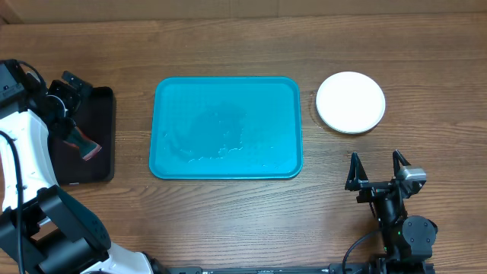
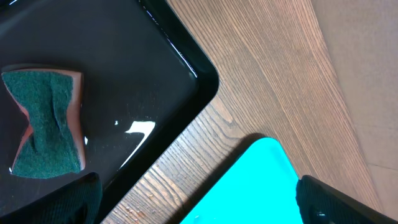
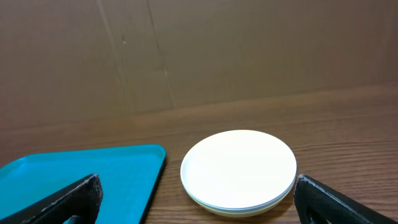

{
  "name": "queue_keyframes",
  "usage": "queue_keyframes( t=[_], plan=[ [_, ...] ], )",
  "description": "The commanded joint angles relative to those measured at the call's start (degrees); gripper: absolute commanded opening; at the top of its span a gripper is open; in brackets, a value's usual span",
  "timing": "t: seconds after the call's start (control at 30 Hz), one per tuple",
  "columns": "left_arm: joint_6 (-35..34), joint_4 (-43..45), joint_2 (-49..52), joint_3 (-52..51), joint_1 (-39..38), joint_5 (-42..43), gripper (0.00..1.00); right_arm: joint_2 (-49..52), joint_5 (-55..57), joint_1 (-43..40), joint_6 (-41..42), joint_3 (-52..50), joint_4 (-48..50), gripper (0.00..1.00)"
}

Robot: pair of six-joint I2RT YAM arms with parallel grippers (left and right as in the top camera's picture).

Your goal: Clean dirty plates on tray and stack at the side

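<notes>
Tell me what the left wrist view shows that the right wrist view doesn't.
Only the left wrist view: the black tray with a green-faced sponge lying in it, near its corner.

Only the right wrist view: the plates, stacked on the wood beside the turquoise tray, white one on top, and a cardboard wall behind.

Both: a corner of the turquoise tray, the wooden table, and each arm's own jaws standing wide open at the lower corners, holding nothing.
</notes>
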Motion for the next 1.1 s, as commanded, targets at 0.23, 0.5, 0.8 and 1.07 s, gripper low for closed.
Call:
queue_keyframes(
  t=[0.23, 0.5, 0.8, 1.07],
  plan=[
    [1.84, -1.42, 0.31, 0.55, -0.07, -2.27, 1.0, -0.52, 0.5, -0.44, -0.26, -0.59, 0.31, 1.0],
    [1.88, -3.17, -0.57, 0.52, -0.24, -10.49, 1.0, -0.52, 0.5, -0.44, -0.28, -0.59, 0.31, 1.0],
    [1.88, -6.08, -5.11, 0.44, -1.95, -13.35, 1.0, -0.52, 0.5, -0.44, -0.26, -0.59, 0.31, 1.0],
    [1.9, -9.03, -14.82, -5.25, -9.55, -22.56, 1.0, -0.52, 0.48, -0.44, -0.26, -0.59, 0.31, 1.0]
  ],
)
